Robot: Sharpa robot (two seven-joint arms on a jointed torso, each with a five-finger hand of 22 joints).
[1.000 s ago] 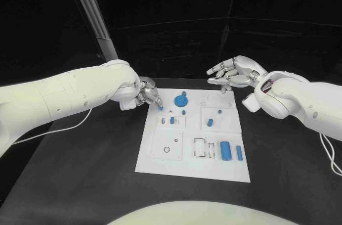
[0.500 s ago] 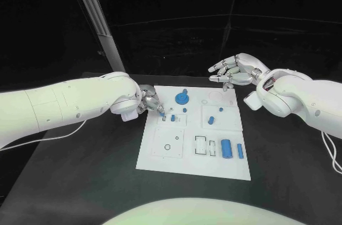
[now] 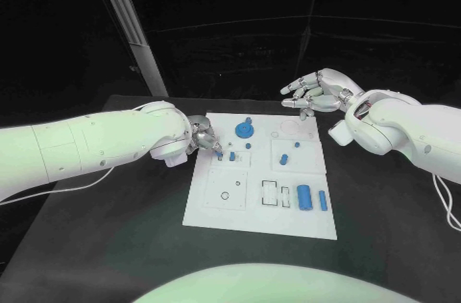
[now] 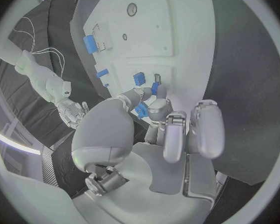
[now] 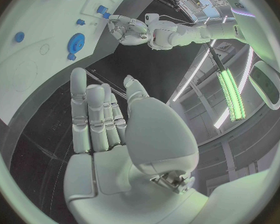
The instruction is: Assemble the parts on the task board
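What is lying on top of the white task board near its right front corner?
Two blue cylindrical parts lie side by side on the task board, a thicker and a thinner one. What is beneath them is covered.

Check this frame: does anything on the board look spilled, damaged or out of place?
Nothing stands out. The task board lies flat on the table, its blue parts sitting tidily on it. The left hand holds a small blue part at the board's edge; the right hand hovers open above the far corner.

Two glossy white arms, silver left hand [image 3: 201,135], right hand [image 3: 315,93], thin white cables
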